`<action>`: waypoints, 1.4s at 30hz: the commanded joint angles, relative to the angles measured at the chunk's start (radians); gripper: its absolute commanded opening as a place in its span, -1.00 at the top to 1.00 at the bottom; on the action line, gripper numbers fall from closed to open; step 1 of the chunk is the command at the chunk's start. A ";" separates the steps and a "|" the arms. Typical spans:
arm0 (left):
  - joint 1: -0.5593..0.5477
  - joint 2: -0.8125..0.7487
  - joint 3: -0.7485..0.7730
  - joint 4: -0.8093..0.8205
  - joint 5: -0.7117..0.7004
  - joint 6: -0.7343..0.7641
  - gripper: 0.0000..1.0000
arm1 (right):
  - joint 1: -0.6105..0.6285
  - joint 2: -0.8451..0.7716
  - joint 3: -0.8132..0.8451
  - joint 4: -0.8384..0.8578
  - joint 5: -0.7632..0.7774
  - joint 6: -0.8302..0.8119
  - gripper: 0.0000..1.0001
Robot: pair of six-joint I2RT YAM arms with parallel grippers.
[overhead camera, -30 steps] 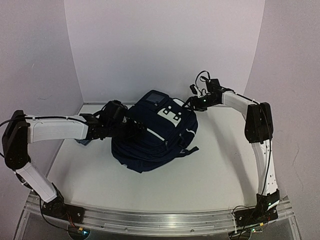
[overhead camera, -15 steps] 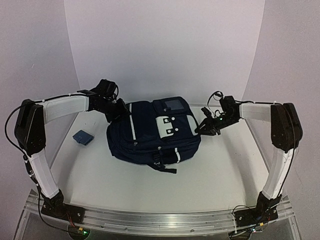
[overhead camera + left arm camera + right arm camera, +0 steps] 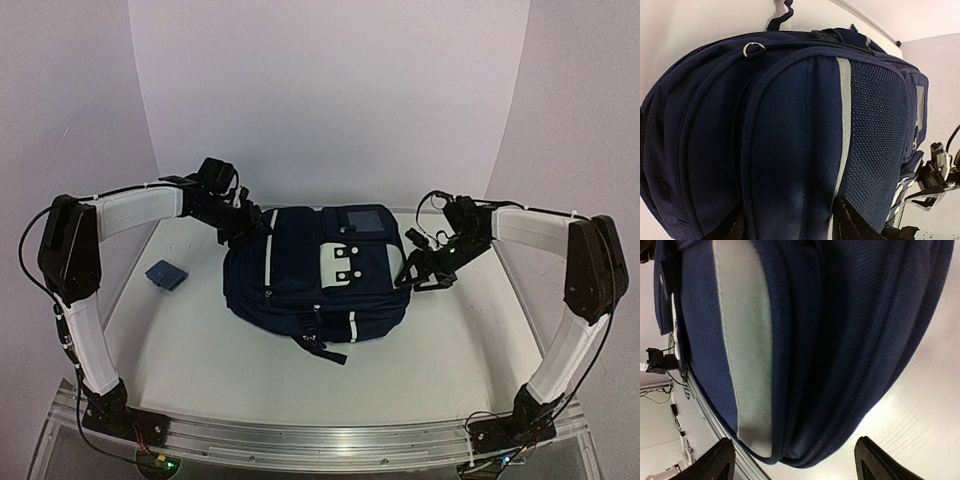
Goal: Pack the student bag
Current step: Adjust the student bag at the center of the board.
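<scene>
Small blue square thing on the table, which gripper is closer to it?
Left. The left gripper is at the left side of the student bag, the side where the small blue item lies; the right gripper is at the bag's opposite side.

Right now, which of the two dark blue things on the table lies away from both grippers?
The small flat blue square, alone left of the student bag; the bag has the left gripper and the right gripper at its sides.
</scene>
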 commanded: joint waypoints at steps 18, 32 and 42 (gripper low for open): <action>0.003 -0.033 0.055 -0.070 0.140 0.050 -0.45 | -0.015 -0.061 0.224 -0.113 0.113 -0.017 -0.97; -0.023 -0.204 -0.124 -0.145 0.061 0.010 -0.81 | -0.046 -0.089 0.111 -0.028 0.030 0.160 -0.97; -0.054 -0.100 -0.054 -0.134 0.105 0.053 -0.75 | -0.046 -0.065 0.098 0.002 0.005 0.121 -0.97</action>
